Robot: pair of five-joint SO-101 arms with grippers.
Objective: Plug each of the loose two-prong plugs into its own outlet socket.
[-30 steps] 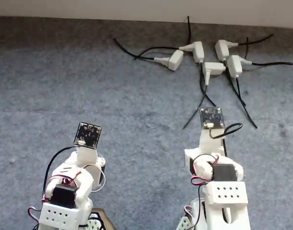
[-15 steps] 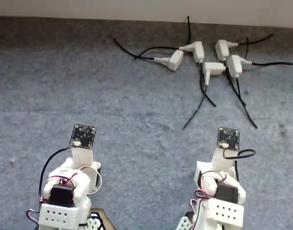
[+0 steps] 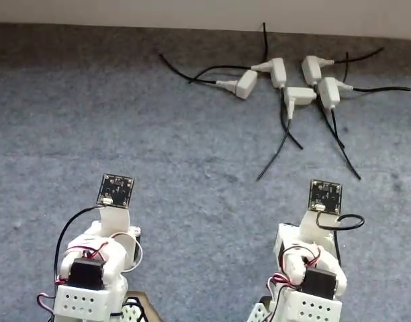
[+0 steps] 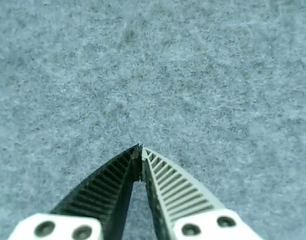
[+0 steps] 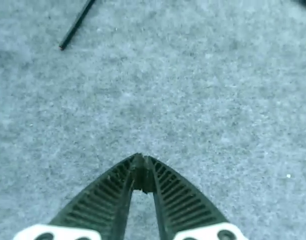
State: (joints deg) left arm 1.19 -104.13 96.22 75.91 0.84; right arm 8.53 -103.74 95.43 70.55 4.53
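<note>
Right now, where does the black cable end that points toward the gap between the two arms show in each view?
High view: the black cable end lies on the grey carpet, ahead of the arms and between them.
Right wrist view: it lies ahead of the right gripper, off to one side of its shut fingers.
Left wrist view: carpet ahead of the left gripper.
Shared landmark: the carpet.

Your workplace reads as a robotics test bench. A grey carpet mat [image 3: 125, 121] covers the table up to a pale wall [image 3: 91, 10] along the top of the frame. At the bottom sit the left arm [image 3: 97, 265] and right arm [image 3: 311, 268], white-bodied, with exposed wires [image 3: 91, 251] and bare circuit boards [image 3: 116, 191]. Loose plugs [image 3: 299, 96] on short black cords lie at upper right.
</note>
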